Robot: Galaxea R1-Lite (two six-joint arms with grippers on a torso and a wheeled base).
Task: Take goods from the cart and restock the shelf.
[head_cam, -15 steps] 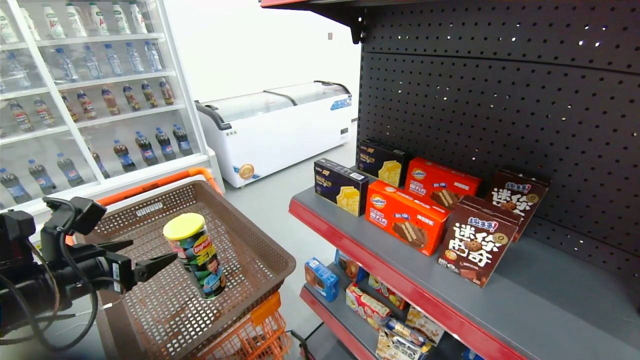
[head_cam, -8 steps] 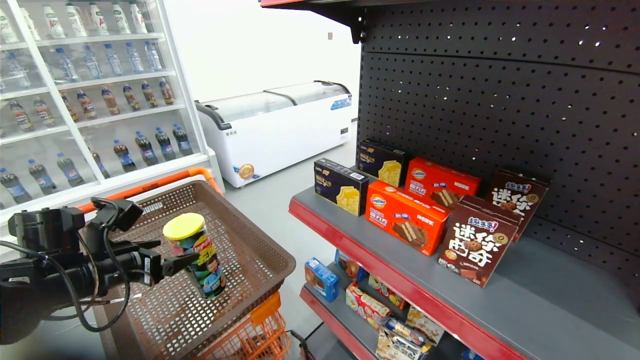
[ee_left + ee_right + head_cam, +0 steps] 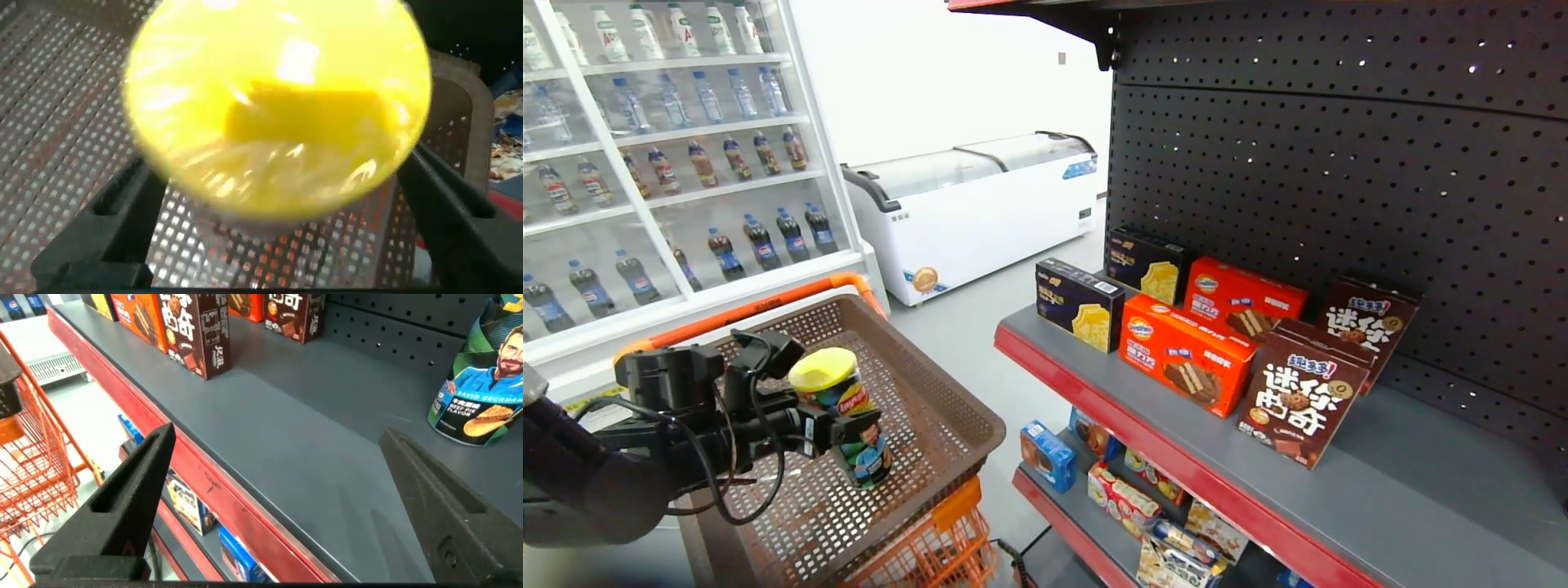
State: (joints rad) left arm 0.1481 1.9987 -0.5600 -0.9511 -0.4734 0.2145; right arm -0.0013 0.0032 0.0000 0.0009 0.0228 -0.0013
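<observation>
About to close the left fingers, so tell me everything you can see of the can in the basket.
The can is a tall tube with a yellow lid and a glossy printed wrap showing a person. It stands upright in the brown mesh basket, clear of its walls. The left gripper is at mid height, open, with fingers on either side; contact cannot be told.

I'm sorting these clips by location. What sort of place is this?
Most likely a small grocery shop, or a mock-up of one: a glass-door drinks cooler, a chest freezer, and a pegboard-backed shelf holding boxed snacks, with a cart basket beside it.
</observation>
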